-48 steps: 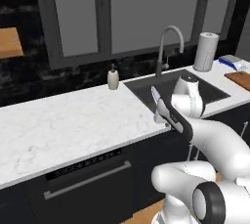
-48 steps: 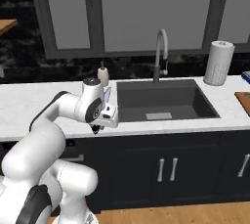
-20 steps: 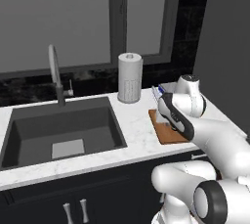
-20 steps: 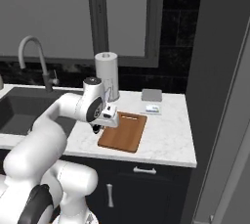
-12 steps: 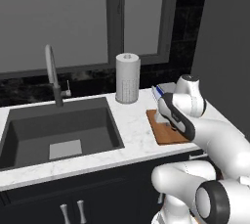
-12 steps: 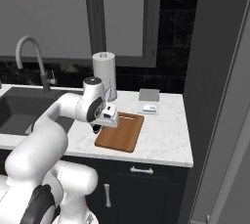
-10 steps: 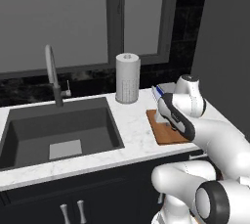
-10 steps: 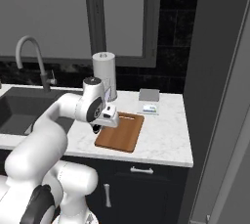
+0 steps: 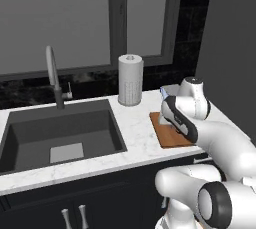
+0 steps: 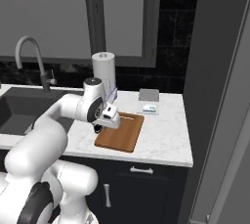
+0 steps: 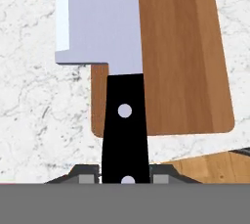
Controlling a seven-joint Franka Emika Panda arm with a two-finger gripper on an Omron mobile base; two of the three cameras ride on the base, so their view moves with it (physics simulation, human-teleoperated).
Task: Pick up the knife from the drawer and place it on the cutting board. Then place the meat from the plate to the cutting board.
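knife: we are seeing its broad silver-grey blade running up the hand view and its black handle dropping down between the pincer fingers; the blade is lying over the left part of the cutting board and partly over the marble beside it. In the left base view a sliver of the blade is poking up behind the wrist; in the right base view it is standing tilted above the hand.
sink: we are seeing the dark basin at the left of the left base view, set into the bench.
tap: it is rising behind the sink, curved neck.
paper roll: it is standing upright on the bench between the sink and the cutting board, near the back wall.
bench: white marble top, carrying the roll and the board.
cutting board: we are finding the brown wooden board lying flat on the bench right of the sink, partly hidden by the arm; in the right base view it is lying just beneath the hand.
pincer: we are seeing it clamped narrowly on the knife's handle, hanging over the board's near-left edge; the fingers are pressing the handle from both sides.
small flat items: a grey square and a pale packet are lying on the bench behind the board, apart from it.
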